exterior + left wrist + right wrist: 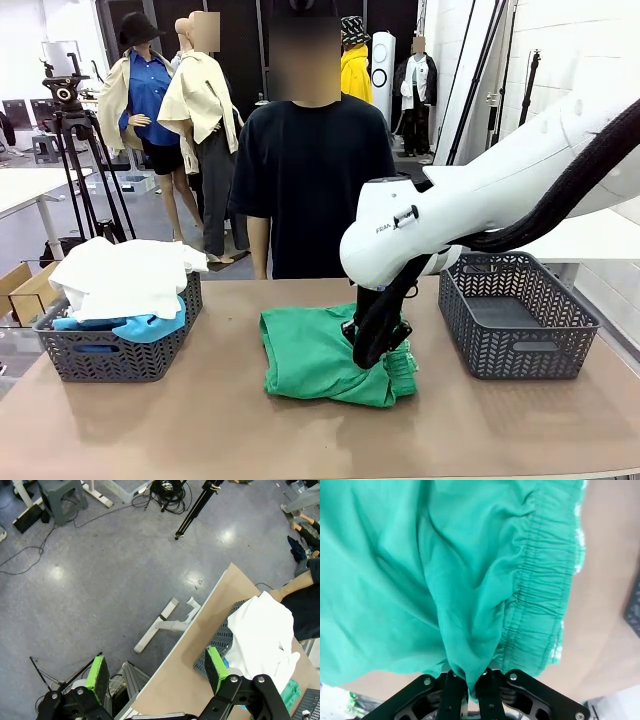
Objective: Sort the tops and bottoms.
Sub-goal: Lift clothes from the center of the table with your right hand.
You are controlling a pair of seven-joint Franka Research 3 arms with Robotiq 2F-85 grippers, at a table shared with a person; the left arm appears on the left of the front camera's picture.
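Right gripper [468, 680] is pinching a thin fold of the green shorts [320, 355] mid-table, at 9 o'clock of the empty basket [520, 345] (left gripper [157, 672] is idling wide open); fold is risking slipping out during the lift
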